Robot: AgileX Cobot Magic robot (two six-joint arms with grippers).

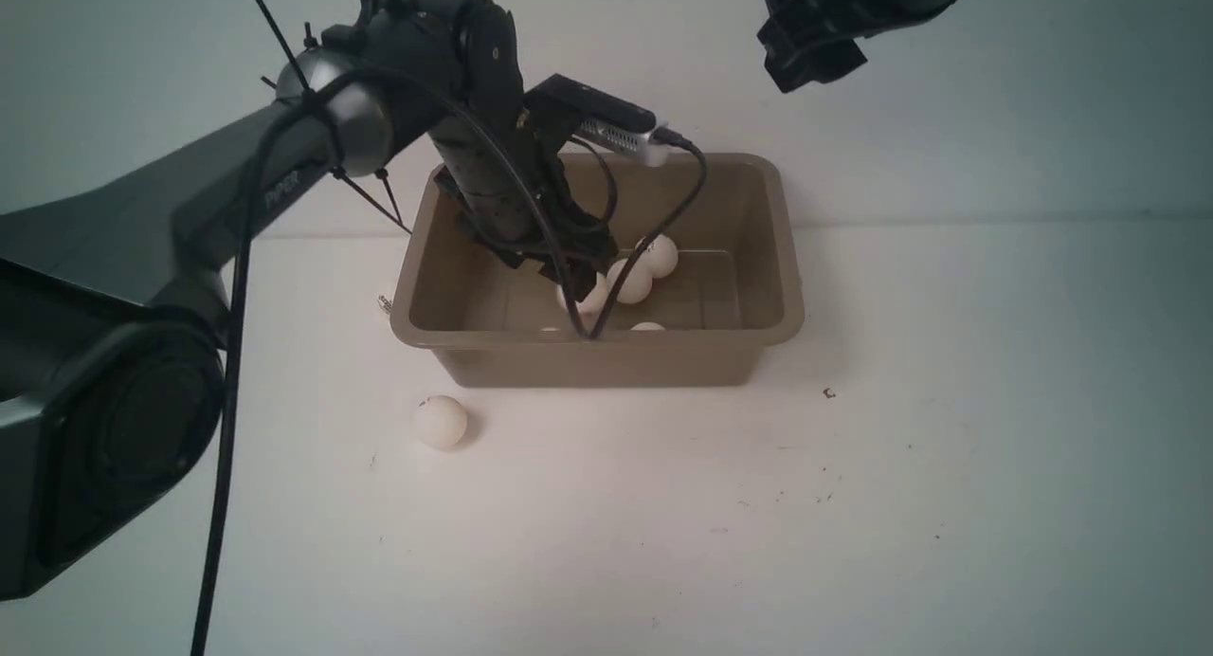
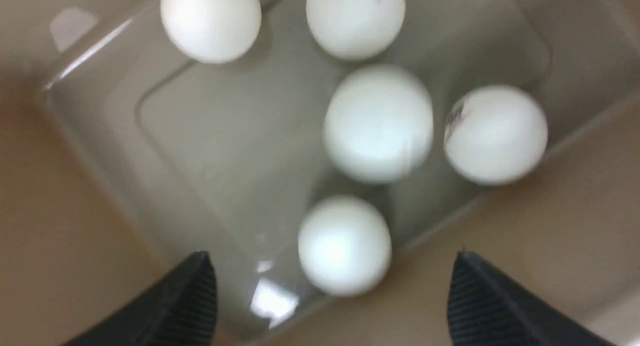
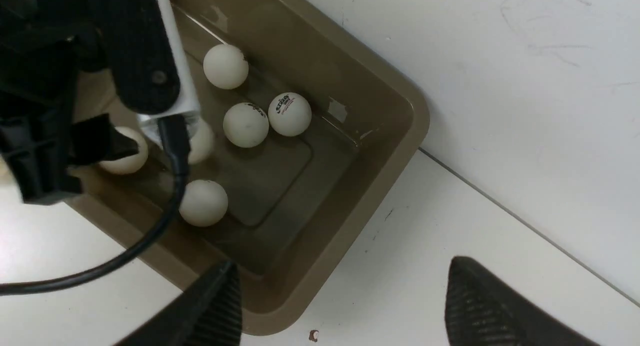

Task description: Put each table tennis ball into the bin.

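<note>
Table tennis balls [image 2: 378, 123] are contained in the bin [image 2: 75, 236] beneath the wide-open, empty left gripper [image 2: 332, 256]; a stray ball [image 1: 441, 421] is yet to be grasped.

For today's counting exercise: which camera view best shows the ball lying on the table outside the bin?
The front view: the ball lies in full sight before the bin. Both wrist views miss it, showing only balls inside.

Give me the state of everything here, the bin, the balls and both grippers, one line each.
Bin: upright, holding several balls.
Balls in the bin: loose on its floor, ungripped.
Stray ball: on the table, by the bin's near left corner.
Left gripper: open, empty, reaching into the bin.
Right gripper: open, empty, raised above the table.
</note>
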